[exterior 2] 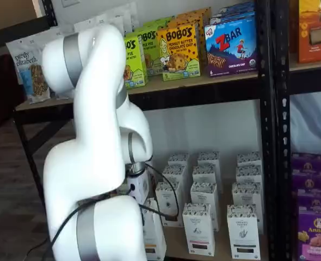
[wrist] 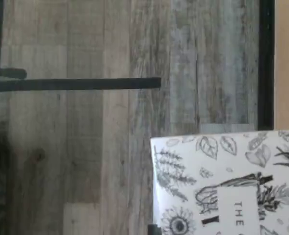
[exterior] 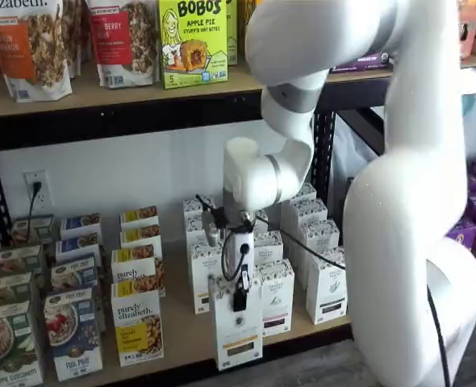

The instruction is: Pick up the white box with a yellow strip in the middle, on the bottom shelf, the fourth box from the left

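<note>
The end effector [exterior: 240, 297] pinches the tall white cardboard box with a yellow-gold strip [exterior: 239, 332] at the front edge of the pale wooden bottom shelf [exterior: 185, 334]; I'd draw it straight toward six o'clock, upright, clear of its neighbours.

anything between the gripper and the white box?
Nothing shows. In a shelf view the gripper sits right at the top of the white box, at the bottom shelf's front edge. Its grip state isn't clear.
</note>
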Motion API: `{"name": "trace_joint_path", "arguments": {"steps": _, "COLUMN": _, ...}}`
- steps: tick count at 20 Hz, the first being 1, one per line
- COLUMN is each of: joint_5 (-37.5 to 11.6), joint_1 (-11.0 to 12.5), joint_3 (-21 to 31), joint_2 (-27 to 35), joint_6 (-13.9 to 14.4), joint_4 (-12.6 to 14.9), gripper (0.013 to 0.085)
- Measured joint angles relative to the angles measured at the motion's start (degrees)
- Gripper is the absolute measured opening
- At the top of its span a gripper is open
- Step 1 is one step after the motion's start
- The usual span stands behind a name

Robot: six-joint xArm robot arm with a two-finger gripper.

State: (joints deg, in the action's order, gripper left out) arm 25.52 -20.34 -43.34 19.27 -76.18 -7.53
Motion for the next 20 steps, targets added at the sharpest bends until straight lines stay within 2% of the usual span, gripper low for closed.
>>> {"name": "trace_joint_path", "arguments": {"steps": 4, "joint_5": 1.89, "joint_1": -0.19, "joint_3": 3.15, "joint_2": -5.63, "joint_6": -0.32, "joint_4": -0.74, "gripper": 0.0490}}
{"name": "trace_joint_path", "arguments": {"steps": 9, "joint_5": 6.12, "joint_1": -0.97, "joint_3": 6.28, "joint_2": -12.94, "joint_6": 3.53, "joint_4": 2.43, "gripper": 0.0490}}
{"name": "trace_joint_path", "arguments": {"steps": 11, "joint_5": 8.42, "joint_1": -1.48, "joint_3": 7.24, "joint_2": -15.99, "joint_6": 4.53, "joint_4": 2.86, "gripper": 0.0490}}
{"name": "trace_joint_path", "arguments": {"steps": 15, "joint_5": 11.01, "joint_1": -2.32, "joint_3": 8.70, "joint_2": -20.67, "joint_6": 5.12, "joint_4": 2.32, "gripper": 0.0490}}
{"name": "trace_joint_path", "arguments": {"steps": 18, "joint_5": 13.13, "joint_1": -2.63, "joint_3": 9.27, "joint_2": -23.64, "joint_6": 3.66, "joint_4": -0.11, "gripper": 0.0490}}
{"name": "trace_joint_path", "arguments": {"steps": 20, "joint_5": 14.81, "joint_1": -2.76, "joint_3": 9.48, "joint_2": -25.61, "joint_6": 3.71, "joint_4": -0.44, "gripper": 0.0490}}
